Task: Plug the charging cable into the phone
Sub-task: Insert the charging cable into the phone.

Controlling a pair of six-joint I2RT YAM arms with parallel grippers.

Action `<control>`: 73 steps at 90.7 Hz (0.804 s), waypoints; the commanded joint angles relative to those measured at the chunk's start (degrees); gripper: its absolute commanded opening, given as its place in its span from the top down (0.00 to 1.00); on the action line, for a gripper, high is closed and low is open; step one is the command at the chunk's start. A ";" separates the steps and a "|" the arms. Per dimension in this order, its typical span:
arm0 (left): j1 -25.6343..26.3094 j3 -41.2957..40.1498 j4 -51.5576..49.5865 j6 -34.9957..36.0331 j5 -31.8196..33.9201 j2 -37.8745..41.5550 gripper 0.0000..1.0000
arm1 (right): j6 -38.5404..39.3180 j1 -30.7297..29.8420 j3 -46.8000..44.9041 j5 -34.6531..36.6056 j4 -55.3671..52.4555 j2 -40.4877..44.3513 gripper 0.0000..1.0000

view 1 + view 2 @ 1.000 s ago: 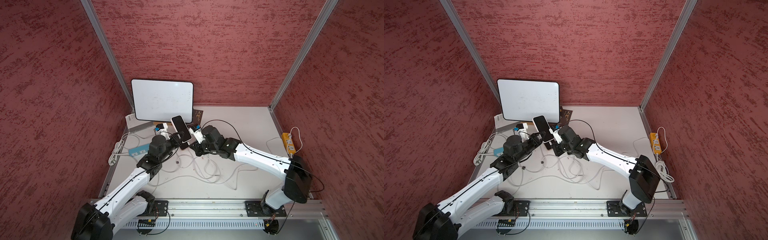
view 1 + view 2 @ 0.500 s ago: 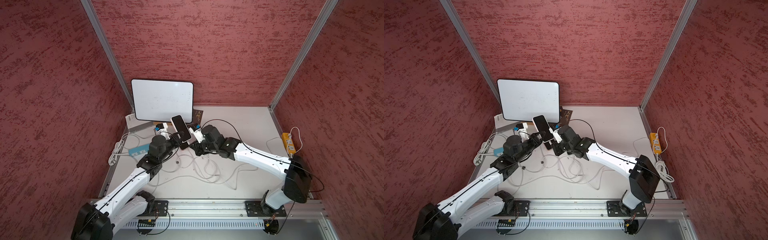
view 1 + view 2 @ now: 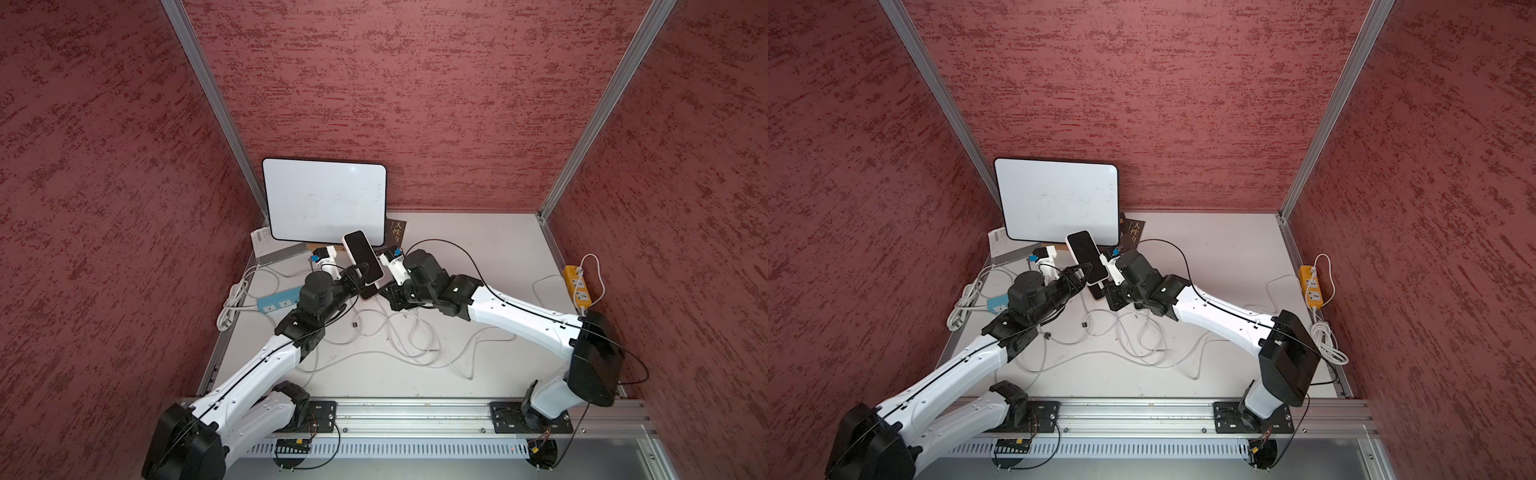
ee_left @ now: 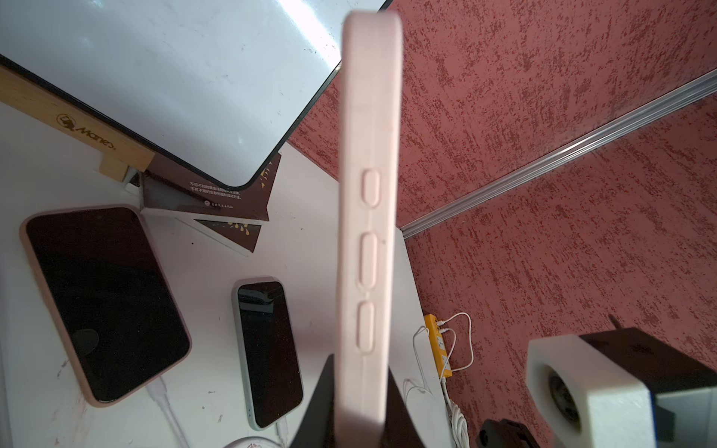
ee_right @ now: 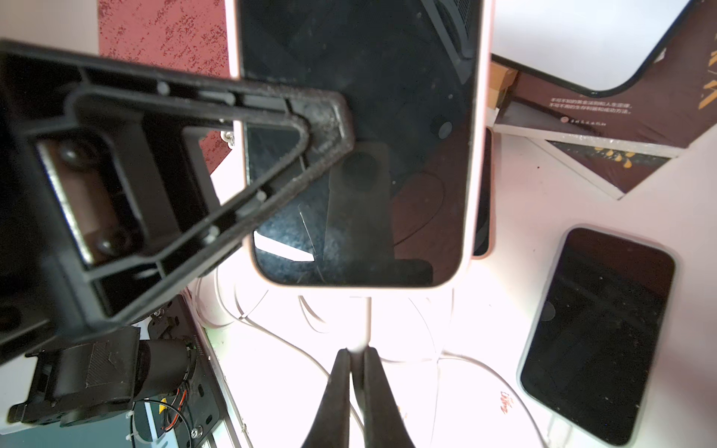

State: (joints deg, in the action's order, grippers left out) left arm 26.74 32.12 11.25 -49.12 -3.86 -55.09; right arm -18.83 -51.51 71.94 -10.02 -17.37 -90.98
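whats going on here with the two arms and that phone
The left gripper is shut on a pink-cased phone and holds it up off the table. The right gripper is shut on the white cable just behind its plug, and the plug sits at the middle of the phone's bottom edge. Whether it is fully pushed in cannot be told. Two more phones lie flat on the table with cables at their ends.

Wooden block [image 4: 116, 149] at the whiteboard's [image 4: 174, 77] lower edge: logo and brand, reading roughly "Manes". Dark book [image 3: 397, 232] at the far wall: large characters "人性"; smaller white print illegible.
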 commanded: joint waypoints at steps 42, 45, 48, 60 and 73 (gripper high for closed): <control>1.48 -1.09 2.54 1.49 -1.11 -1.39 1.00 | -1.37 0.92 3.81 0.65 7.92 0.74 1.00; 1.47 -1.09 2.61 1.46 -1.10 -1.49 1.00 | -1.65 1.04 3.90 0.68 8.12 0.65 1.00; 1.54 -1.09 2.64 1.47 -1.15 -1.57 1.00 | -1.76 1.18 4.02 0.67 8.23 0.49 1.00; 1.60 -1.09 2.43 1.69 -1.29 -1.45 1.00 | -2.22 1.70 4.42 0.19 8.55 0.28 1.00; 1.65 -1.34 2.20 1.84 -1.21 -1.34 1.00 | -2.80 2.11 5.15 -0.90 8.83 -0.03 1.00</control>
State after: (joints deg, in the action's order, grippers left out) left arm 27.29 31.81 14.24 -49.10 -2.72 -56.36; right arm -20.64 -50.39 72.66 -10.46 -17.37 -91.15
